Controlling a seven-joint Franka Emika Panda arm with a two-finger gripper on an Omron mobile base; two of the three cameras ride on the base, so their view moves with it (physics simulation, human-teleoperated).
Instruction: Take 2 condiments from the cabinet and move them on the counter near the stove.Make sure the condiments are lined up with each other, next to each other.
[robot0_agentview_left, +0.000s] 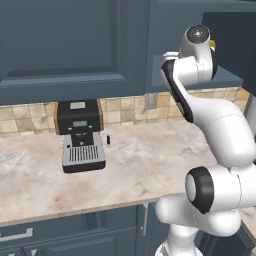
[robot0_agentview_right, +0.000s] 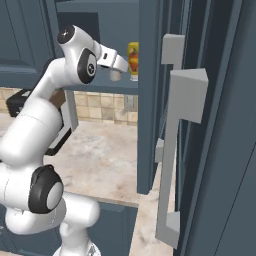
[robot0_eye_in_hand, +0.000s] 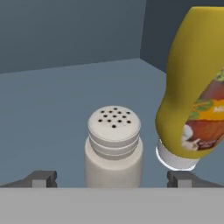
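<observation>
On the slate-blue shelf (robot0_eye_in_hand: 52, 109) of the open dark blue cabinet (robot0_agentview_right: 100, 86) stand two condiments. The pale grey-white shaker (robot0_eye_in_hand: 113, 144) has a perforated top and sits directly between my fingertips (robot0_eye_in_hand: 41, 178). My gripper (robot0_eye_in_hand: 113, 179) is open, with a gap on each side of the shaker. The taller yellow bottle (robot0_eye_in_hand: 192, 87) with a red-orange label stands just right of it. From the right base view my gripper (robot0_agentview_right: 118, 66) reaches into the cabinet at the shaker (robot0_agentview_right: 115, 75), with the yellow bottle (robot0_agentview_right: 133, 59) behind. The beige counter (robot0_agentview_left: 150, 160) lies below. The stove is out of view.
A black and silver coffee machine (robot0_agentview_left: 80, 135) stands on the counter against the tiled wall. An open cabinet door (robot0_agentview_right: 150, 100) and a tall door with a long steel handle (robot0_agentview_right: 170, 145) stand close on the right of the arm.
</observation>
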